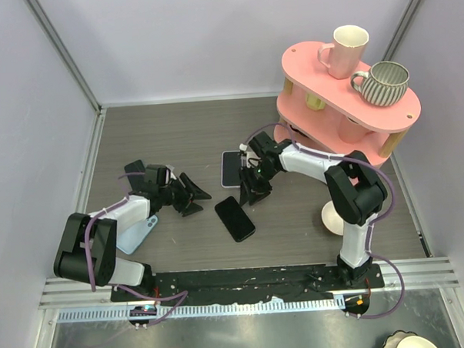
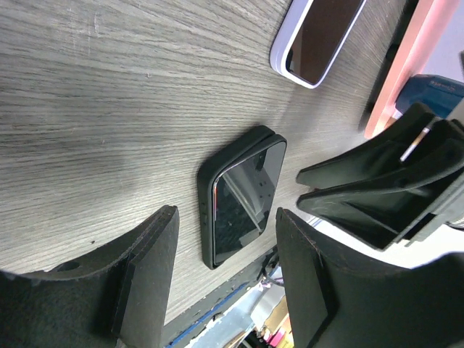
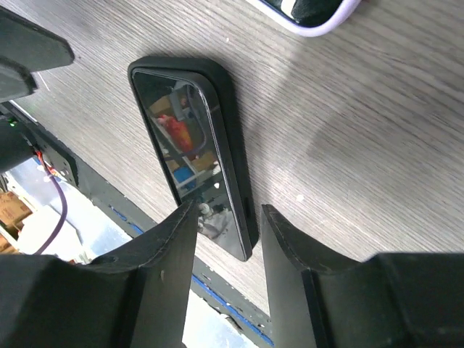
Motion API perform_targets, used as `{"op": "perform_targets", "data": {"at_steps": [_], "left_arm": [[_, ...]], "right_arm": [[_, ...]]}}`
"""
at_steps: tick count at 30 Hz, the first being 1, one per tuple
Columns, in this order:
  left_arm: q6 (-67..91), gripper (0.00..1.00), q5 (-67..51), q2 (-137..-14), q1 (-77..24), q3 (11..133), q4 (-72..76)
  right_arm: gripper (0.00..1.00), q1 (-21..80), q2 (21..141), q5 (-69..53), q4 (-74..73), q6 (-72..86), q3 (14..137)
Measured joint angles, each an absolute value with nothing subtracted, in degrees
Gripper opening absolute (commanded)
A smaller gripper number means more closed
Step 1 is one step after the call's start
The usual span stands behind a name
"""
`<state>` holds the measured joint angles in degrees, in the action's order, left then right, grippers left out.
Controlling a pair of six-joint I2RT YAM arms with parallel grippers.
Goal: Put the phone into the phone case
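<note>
Phone [image 1: 235, 218] lies flat, screen up, at centre frame of the top view, resting askew on black case [image 2: 205, 190], not yet seated inside its rim. Left gripper [image 1: 194, 197] is just left of it, jaws apart and holding nothing. Right gripper [image 1: 254, 194] hangs by the phone's upper right end, jaws also parted and gripping nothing; in the right wrist view the phone's end shows in the gap, on the table [image 1: 176, 138]. Lilac-rimmed phone [image 1: 232, 168] lies just above, close behind the right gripper. Pink shelf [image 1: 304, 71] fills the upper right and carries a cream mug [image 1: 348, 47] and a striped mug [image 1: 385, 83]. Pale blue slab [image 1: 136, 234] lies under the left arm. White round object [image 1: 332, 218] sits by the right arm.
</note>
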<state>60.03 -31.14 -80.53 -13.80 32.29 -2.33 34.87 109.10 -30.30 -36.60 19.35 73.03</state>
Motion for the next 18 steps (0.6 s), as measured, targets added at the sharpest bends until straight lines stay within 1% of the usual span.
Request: {"op": "perform_targets", "data": {"at_steps": [1,3,4,7,11,14,18], "left_arm": [[60.0,0.6,-31.1,-80.6,-13.8,32.3,-2.3],[60.0,0.6,-31.1,-80.8,-13.8,32.3,-2.3],[60.1,0.59,-31.2,-80.9,-13.8,32.3,-2.3],[60.1,0.6,-31.1,-81.1,-14.0,32.3,-2.3],[60.9,0.6,-31.2,-82.0,-15.4,32.3,-1.6],[61.4,0.6,-31.4,-83.3,-16.5,32.3,-0.2],[61.7,0.6,-31.4,-84.4,-17.6,32.4,0.5]], "right_arm": [[0.46,34.4,108.5,-30.1,-36.8,19.2,73.0],[0.41,33.9,107.3,-29.9,-37.0,19.2,73.0],[0.36,33.9,107.0,-29.9,-37.0,19.1,73.0],[0.26,34.2,106.5,-29.6,-36.8,18.9,72.6],[0.24,34.5,106.5,-29.3,-35.3,19.3,70.2],[0.18,34.9,106.5,-29.2,-34.2,19.8,68.2],[0.17,35.9,106.5,-29.2,-32.0,20.8,66.8]]}}
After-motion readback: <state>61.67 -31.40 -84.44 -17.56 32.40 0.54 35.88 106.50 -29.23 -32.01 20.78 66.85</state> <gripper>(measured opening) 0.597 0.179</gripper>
